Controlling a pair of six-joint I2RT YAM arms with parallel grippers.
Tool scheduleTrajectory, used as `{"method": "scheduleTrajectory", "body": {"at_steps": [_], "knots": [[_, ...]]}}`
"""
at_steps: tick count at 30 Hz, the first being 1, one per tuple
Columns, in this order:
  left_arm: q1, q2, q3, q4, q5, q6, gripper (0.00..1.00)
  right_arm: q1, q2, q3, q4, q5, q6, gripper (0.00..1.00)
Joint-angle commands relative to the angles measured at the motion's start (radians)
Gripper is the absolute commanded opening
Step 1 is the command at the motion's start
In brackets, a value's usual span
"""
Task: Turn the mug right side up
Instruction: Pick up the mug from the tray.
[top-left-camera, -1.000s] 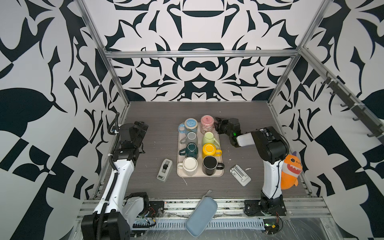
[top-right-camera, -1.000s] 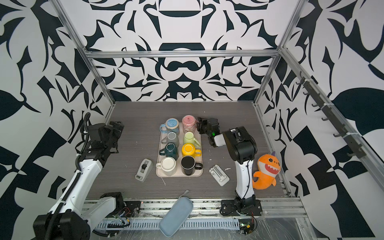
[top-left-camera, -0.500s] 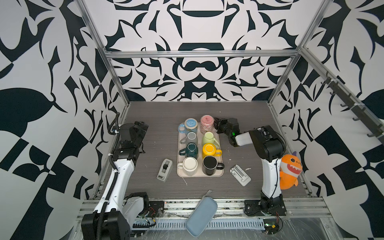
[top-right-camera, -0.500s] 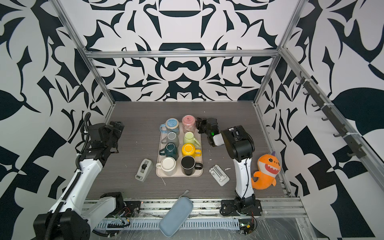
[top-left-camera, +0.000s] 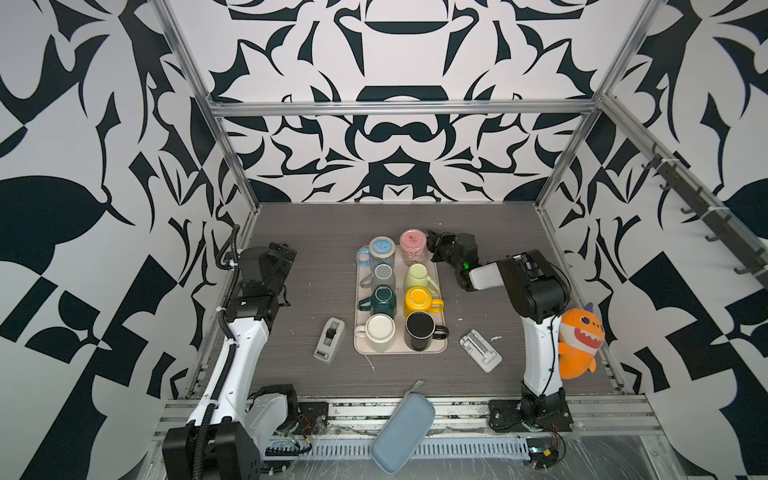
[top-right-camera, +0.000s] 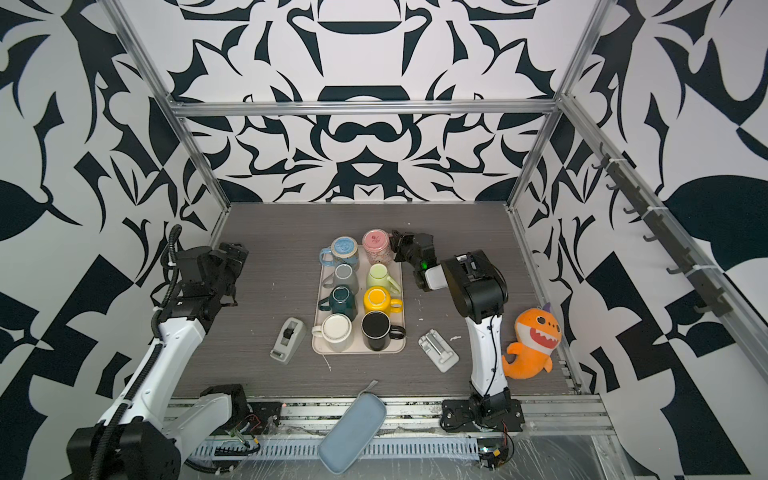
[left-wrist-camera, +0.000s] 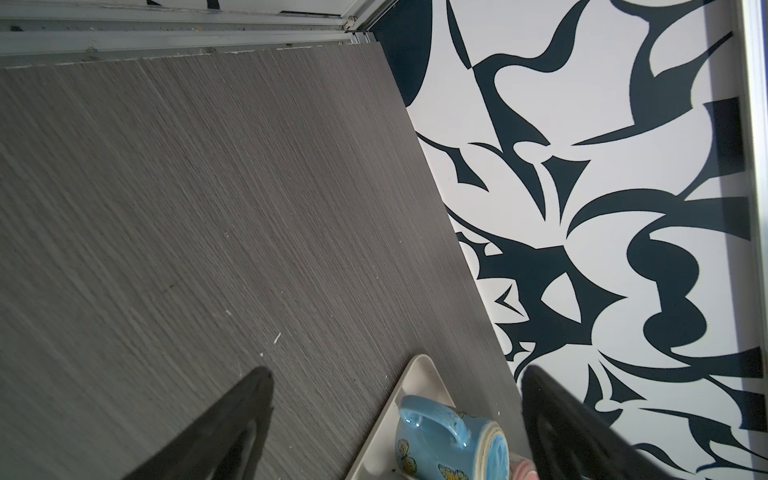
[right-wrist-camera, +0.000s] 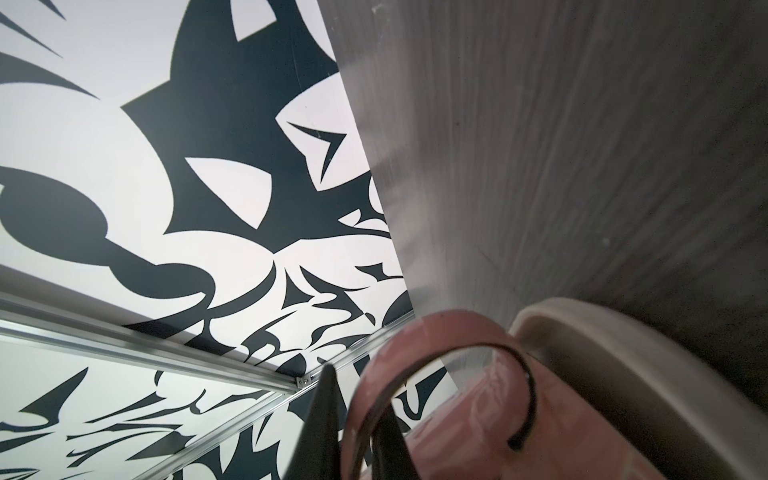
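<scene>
Pink mug (top-left-camera: 412, 248) sitting base-up at tray's (top-left-camera: 441, 347) far right corner in both top views; right gripper (top-left-camera: 431, 245) reaching in at its side, left gripper (top-left-camera: 286, 251) hanging well apart. Left wrist: fingers (left-wrist-camera: 232, 424) standing spread wide over table (left-wrist-camera: 166, 208). Right wrist: fingers (right-wrist-camera: 322, 415) pinching the mug's handle (right-wrist-camera: 419, 349).

A: Top pair?
B: One head, high over the front rail (top-left-camera: 415, 409), looking down and inward: whole table (top-left-camera: 316, 249), tray (top-left-camera: 440, 347), back wall (top-left-camera: 395, 158), nearly alike.
A: Wrists?
B: Left wrist: raised over bare table, facing the far corner; shares the tray's corner and blue mug (left-wrist-camera: 436, 436) with both top views. Right wrist: hard up against the pink mug (right-wrist-camera: 561, 440), patterned wall (right-wrist-camera: 166, 166) beyond.
</scene>
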Motion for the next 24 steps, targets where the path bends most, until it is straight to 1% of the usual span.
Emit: {"method": "scheduleTrajectory", "body": {"at_steps": [1,7,12,16,19,24], "knots": [[0.002,-0.013,-0.009,-0.025,-0.017,-0.003,0.96,-0.006,-0.018,0.033,0.077,0.029,-0.053,0.0],[0.002,-0.028,-0.015,-0.026,-0.015,-0.006,0.96,-0.004,-0.068,0.051,0.063,0.008,-0.131,0.0],[0.002,-0.034,-0.018,-0.025,-0.015,-0.006,0.96,-0.002,-0.067,0.089,0.097,-0.019,-0.156,0.0],[0.002,-0.033,-0.01,-0.018,0.0,0.004,0.94,0.0,-0.086,0.13,0.091,-0.056,-0.214,0.0],[0.002,-0.024,0.003,-0.007,0.025,0.022,0.93,0.0,-0.129,0.16,0.023,-0.099,-0.302,0.0],[0.002,0.001,0.044,0.001,0.094,0.076,0.92,0.005,-0.256,0.209,-0.241,-0.142,-0.558,0.0]]}}
